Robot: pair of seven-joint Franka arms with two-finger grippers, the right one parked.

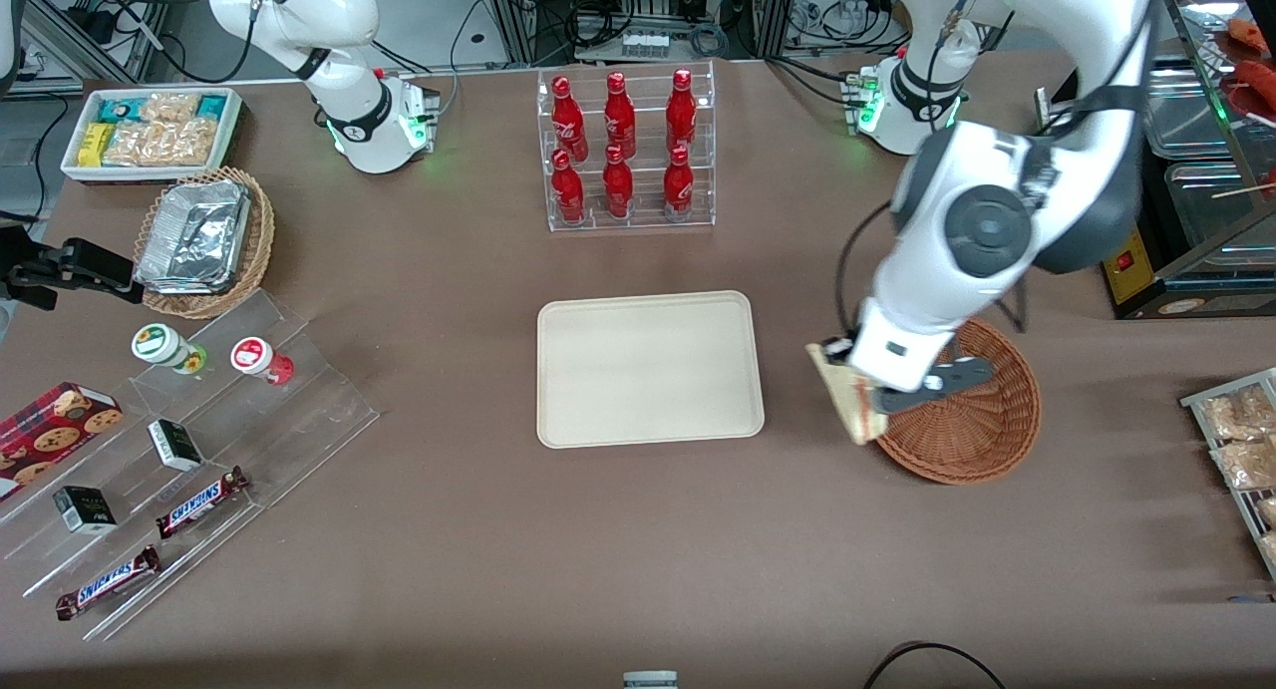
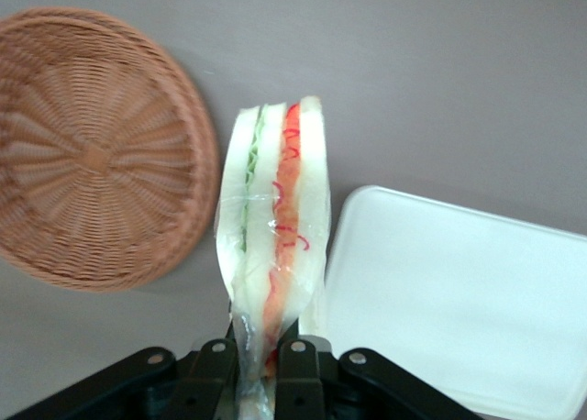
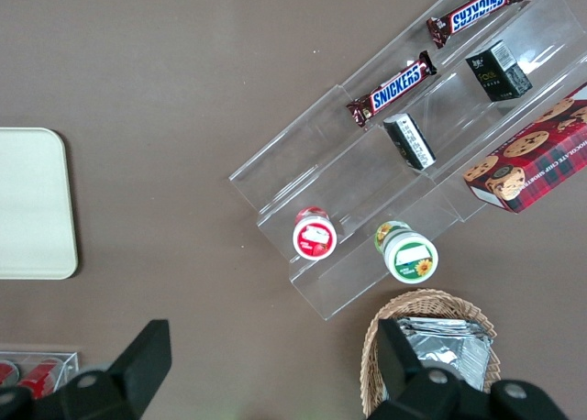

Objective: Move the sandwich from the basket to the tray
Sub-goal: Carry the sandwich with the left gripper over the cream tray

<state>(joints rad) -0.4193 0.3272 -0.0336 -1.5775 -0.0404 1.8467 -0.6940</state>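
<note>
Left wrist view: gripper (image 2: 258, 351) jaws pinching the sandwich (image 2: 273, 237) at its narrow wrapped end — wedge held clear above the desk, between basket (image 2: 87, 154) rim and tray (image 2: 459, 301) edge. Looks light, soft, slick-wrapped; squeezes easily, so a gentle grip on the bread faces seems best.

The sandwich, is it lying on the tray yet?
No, the gripper holds the sandwich between basket and tray.
</note>
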